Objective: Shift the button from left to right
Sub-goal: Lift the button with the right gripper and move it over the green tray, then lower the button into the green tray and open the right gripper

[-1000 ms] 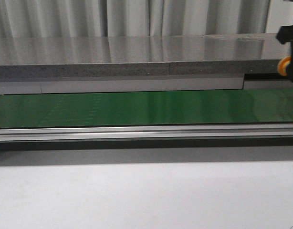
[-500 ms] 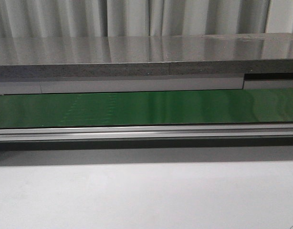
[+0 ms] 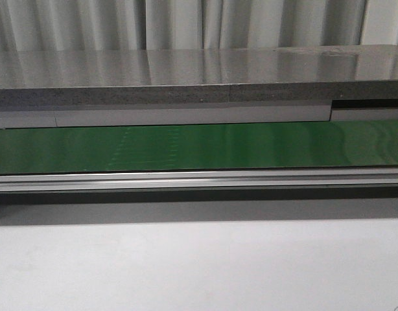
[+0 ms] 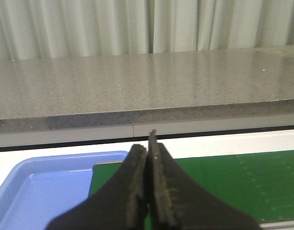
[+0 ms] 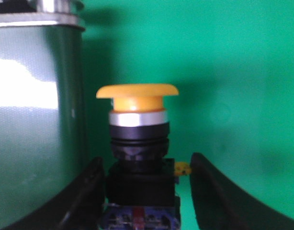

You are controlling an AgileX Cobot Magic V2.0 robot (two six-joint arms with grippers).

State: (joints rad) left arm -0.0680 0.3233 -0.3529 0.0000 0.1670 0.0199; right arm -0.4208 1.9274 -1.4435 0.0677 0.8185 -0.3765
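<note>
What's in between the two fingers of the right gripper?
The button. In the right wrist view its black body sits between the right gripper's fingers, with the yellow cap sticking out past them. Whether they are pinching it I cannot tell.
</note>
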